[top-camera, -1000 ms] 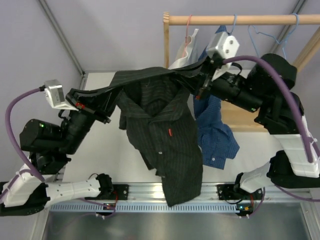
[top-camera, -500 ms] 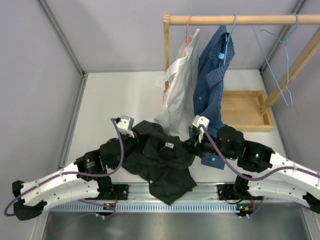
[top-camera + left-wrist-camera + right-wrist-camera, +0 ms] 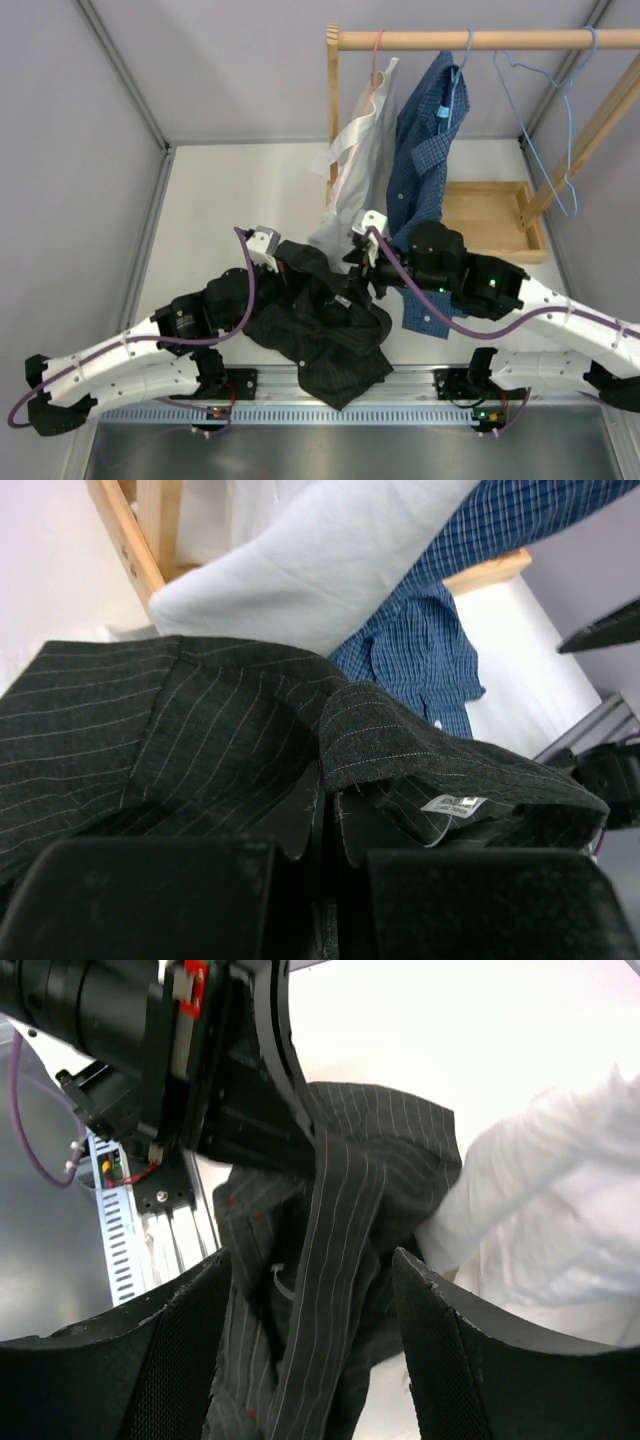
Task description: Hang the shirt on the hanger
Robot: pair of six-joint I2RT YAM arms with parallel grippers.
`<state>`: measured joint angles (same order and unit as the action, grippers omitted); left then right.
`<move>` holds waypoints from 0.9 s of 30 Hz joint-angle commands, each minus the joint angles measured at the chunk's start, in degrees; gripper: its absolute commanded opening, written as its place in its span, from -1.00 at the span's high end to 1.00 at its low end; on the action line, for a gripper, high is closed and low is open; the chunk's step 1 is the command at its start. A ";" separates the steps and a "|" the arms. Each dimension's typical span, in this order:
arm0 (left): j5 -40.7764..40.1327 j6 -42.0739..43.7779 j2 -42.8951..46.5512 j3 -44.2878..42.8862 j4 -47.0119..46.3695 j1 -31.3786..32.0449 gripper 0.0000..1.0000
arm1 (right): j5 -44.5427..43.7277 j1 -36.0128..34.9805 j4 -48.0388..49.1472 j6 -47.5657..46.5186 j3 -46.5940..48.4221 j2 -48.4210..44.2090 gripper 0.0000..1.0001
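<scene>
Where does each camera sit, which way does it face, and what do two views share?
Top external: above and behind, looking down on the table; left arm and right arm flank the shirt.
Left wrist: on the left arm, facing the white shirt; left gripper shut on the shirt.
Right wrist: on the right arm, facing the left gripper; right gripper open, shirt fabric between its fingers.
Shared: both wrist views show the shirt and white shirt.
</scene>
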<state>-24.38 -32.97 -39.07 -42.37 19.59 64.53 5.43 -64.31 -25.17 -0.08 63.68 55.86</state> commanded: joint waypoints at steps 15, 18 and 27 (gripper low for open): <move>2.84 -0.43 -2.24 -9.75 8.18 -0.20 0.77 | -12.62 0.24 0.11 -5.55 6.81 15.51 1.00; 3.90 1.41 -2.07 -9.93 8.44 -0.20 -0.53 | -17.29 0.24 -0.23 -3.27 7.86 14.55 1.00; 8.82 9.85 -1.36 -4.04 2.92 -0.11 -0.46 | -17.04 1.47 -5.24 -0.36 11.91 16.92 1.00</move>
<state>-17.76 -27.14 -41.21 -48.75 26.87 64.51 -10.68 -63.83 -28.82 -2.02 72.64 71.92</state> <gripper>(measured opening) 0.744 0.008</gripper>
